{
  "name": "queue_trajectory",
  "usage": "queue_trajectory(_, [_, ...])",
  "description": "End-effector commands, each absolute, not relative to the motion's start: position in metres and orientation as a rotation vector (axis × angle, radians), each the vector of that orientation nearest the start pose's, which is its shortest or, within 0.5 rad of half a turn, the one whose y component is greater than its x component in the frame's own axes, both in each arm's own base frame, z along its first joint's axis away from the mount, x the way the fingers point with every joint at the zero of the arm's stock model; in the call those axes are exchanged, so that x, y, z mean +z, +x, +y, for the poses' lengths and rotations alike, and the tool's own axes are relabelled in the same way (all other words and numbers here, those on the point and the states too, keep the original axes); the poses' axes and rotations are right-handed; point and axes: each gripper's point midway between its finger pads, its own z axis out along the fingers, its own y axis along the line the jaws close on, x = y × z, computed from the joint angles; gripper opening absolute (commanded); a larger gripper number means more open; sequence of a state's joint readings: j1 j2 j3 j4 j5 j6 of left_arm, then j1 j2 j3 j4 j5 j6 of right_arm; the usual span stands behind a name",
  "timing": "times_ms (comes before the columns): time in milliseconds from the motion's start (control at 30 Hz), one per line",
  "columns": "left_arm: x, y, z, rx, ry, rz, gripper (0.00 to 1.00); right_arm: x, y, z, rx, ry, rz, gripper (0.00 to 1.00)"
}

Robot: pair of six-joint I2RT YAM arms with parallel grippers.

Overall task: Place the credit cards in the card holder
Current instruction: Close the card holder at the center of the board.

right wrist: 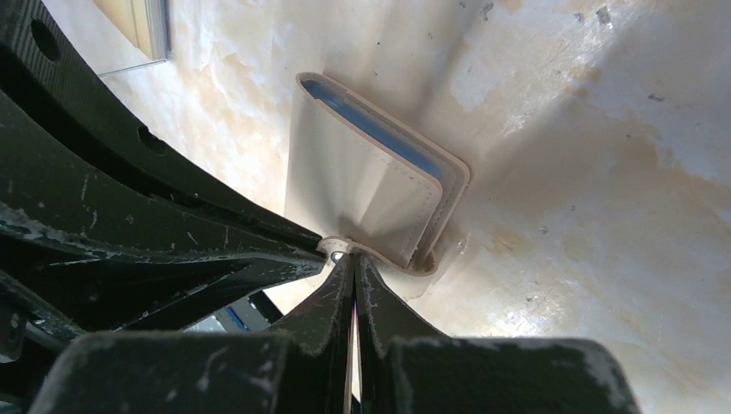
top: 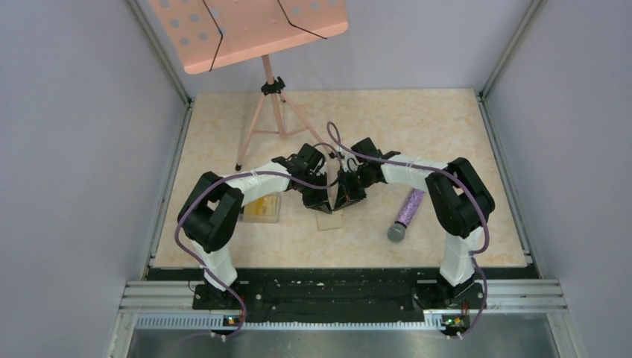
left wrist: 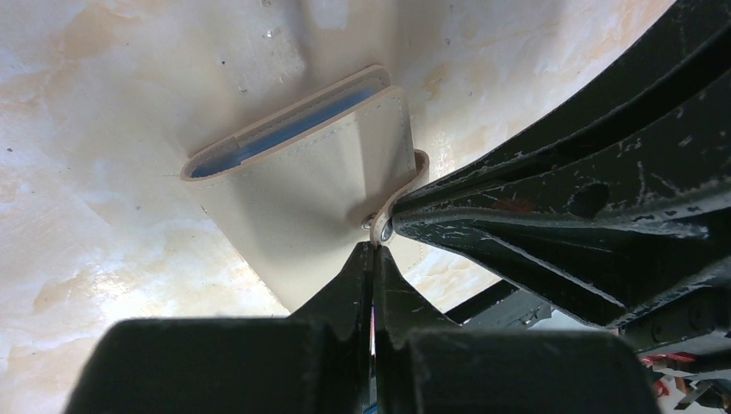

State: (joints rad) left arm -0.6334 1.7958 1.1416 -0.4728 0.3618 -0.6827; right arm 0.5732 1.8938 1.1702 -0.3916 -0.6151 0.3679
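From above, both arms lean in over the middle of the counter (top: 447, 127) and their tips nearly meet. The left pincer (top: 318, 201) and the right pincer (top: 344, 200) point down at the tan card holder (top: 330, 221), which peeks out just below them. Whether it lies flat or is lifted, I can't tell from here. To the left, beside the left arm's elbow, sits a clear box (top: 279, 214) with yellow credit cards (top: 261, 206) inside. A purple glittery tube (top: 407, 214) lies to the right, and a pink music stand (top: 261, 30) is at the far end.

From the left wrist, the left pincer (left wrist: 373, 255) is squeezed to a sliver, its tips pressed onto the near edge of the card holder (left wrist: 302, 194) right by the metal snap (left wrist: 379, 229). The right pincer (left wrist: 390, 222) comes in from the right, also narrowed, clamping the holder's strap at the same corner. The holder gapes slightly at its far edge, with blue lining showing.

From the right wrist, it's the mirror of that: the right pincer (right wrist: 353, 259) is pinched tight on the corner of the card holder (right wrist: 362, 185), and the left pincer (right wrist: 328, 250) touches in beside it from the left. The clear box (right wrist: 159, 34) and a yellow card sit in the top left corner, well apart from the holder.
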Motion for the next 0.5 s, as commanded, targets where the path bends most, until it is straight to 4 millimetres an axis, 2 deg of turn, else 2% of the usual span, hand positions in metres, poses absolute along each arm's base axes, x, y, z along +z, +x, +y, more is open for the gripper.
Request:
queue_trajectory(0, [0.055, 0.251, -0.297, -0.848, 0.054, 2.888, 0.0, 0.041, 0.262, 0.305, 1.113, -0.513, 2.762, 0.0])
queue_trajectory(467, [0.044, 0.248, -0.288, -0.763, 0.042, 2.929, 0.0, 0.03, 0.256, 0.301, 1.079, -0.533, 2.791, 0.0])
